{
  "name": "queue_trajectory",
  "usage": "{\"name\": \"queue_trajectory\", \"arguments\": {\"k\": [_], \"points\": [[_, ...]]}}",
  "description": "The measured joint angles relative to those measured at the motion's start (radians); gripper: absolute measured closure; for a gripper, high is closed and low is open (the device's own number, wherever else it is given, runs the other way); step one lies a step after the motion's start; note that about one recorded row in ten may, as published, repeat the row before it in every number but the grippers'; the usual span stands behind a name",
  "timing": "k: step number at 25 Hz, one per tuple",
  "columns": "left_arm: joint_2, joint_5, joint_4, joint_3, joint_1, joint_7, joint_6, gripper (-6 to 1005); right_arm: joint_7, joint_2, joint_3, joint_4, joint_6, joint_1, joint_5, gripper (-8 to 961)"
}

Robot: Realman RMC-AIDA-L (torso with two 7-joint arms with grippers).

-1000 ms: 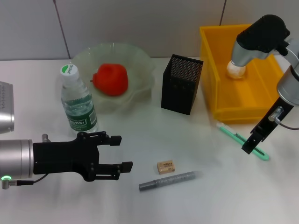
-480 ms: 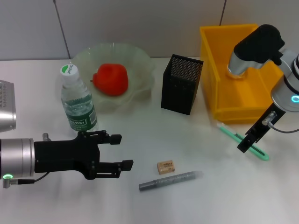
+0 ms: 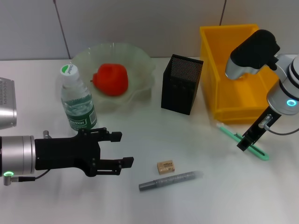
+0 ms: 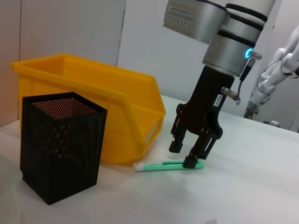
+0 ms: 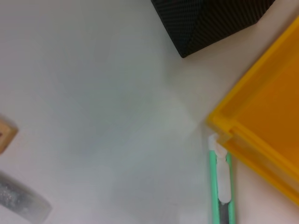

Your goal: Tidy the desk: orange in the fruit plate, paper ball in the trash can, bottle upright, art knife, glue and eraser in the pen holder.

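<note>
Head view shows my desk with most jobs done, I think. My big yellow trash can (image 3: 219, 70) sits at the back on my right. My green fruit plate (image 3: 140, 60) is at the back on my left, and the orange (image 3: 111, 79) sits inside it. My bottle (image 3: 77, 100) stands up straight just in front of the plate. My black pen holder (image 3: 182, 84) stands between the plate and the can.

So my job now looks like the art knife (image 3: 243, 140). It is long and green and lies flat on the table, just in front of the can. My right claw (image 4: 190, 154) hangs right over it, pointing down, fingers spread apart, one on each side of it. Next I should go down a bit, squeeze the knife, and carry it to the holder.

My left claw (image 3: 119, 149) waits low on my left, fingers spread, holding nothing. My grey glue stick (image 3: 170, 180) and small eraser (image 3: 165, 166) lie near it, waiting.
</note>
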Motion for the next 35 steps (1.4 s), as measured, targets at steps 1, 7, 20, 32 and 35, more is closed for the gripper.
{"name": "queue_trajectory", "arguments": {"k": [1,7,20,32,35], "points": [[0.000,0.000,0.000,0.000,0.000,0.000,-0.001,193,0.000,0.000,0.000,0.000,0.000,0.000,0.000,303],[0.000,0.000,0.000,-0.001,-0.001,-0.002,-0.003,193,-0.003,0.000,-0.001,0.020,0.031,0.003,0.001,416],[0.002,-0.001,0.000,-0.002,-0.007,-0.008,-0.005,193,-0.009,0.000,-0.001,0.069,0.075,0.012,0.002,568],[0.003,-0.002,0.003,-0.002,-0.016,-0.015,-0.005,194,-0.010,0.000,0.000,0.071,0.091,0.004,0.002,653],[0.003,-0.002,0.002,-0.002,-0.019,-0.016,-0.005,194,-0.011,0.000,-0.001,0.072,0.093,0.003,0.002,673]]}}
